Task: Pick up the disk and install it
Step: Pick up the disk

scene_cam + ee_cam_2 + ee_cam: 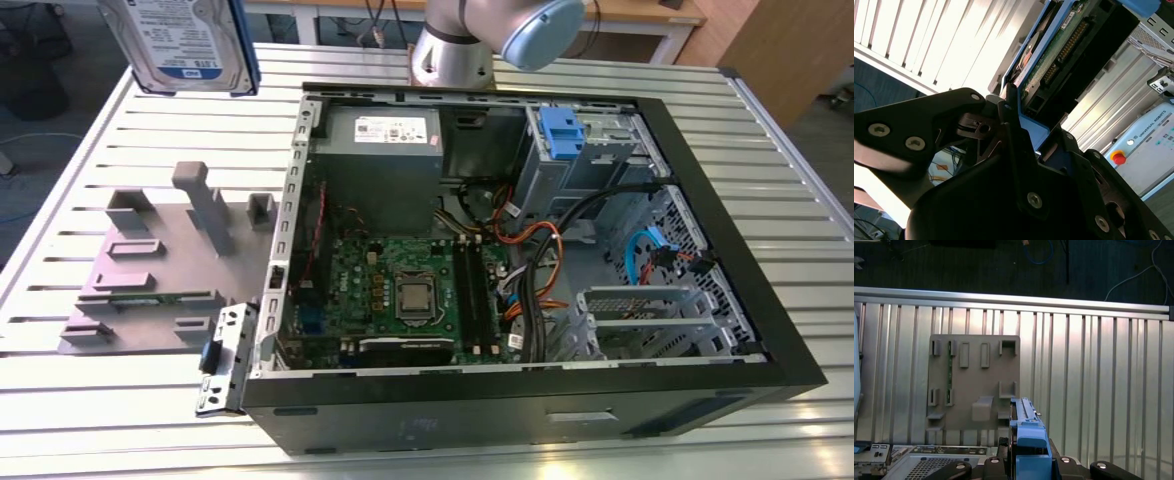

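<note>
The gripper (1031, 462) has its jaws clamped tight on the one disk (180, 40) by its blue frame, in open air. Below them lie one grey holder (974, 382) and one open computer case (534, 400).

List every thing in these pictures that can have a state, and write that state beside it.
Silver-metal hard disk with blue plastic frame: held in the air, not installed.
Black gripper: shut on the disk's frame.
Black desktop computer case: lying on its side, open.
Grey plastic holder: flat on the slatted metal table.
</note>
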Tool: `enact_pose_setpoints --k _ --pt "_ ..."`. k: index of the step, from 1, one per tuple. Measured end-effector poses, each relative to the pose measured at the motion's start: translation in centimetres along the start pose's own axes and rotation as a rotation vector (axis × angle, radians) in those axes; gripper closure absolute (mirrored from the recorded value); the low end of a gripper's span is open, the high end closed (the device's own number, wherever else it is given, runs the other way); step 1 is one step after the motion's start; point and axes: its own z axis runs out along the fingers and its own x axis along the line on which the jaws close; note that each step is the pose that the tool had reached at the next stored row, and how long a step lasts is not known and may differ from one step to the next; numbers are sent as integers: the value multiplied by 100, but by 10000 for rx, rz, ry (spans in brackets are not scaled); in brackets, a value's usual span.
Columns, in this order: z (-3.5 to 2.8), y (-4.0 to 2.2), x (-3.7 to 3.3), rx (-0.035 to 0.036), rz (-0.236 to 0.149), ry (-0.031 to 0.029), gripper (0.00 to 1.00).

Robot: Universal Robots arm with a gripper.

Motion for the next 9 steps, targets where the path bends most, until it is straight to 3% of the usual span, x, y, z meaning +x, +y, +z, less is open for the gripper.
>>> enact_pose_setpoints --k 9 --pt "-1 -34 1 0 0 0 63"
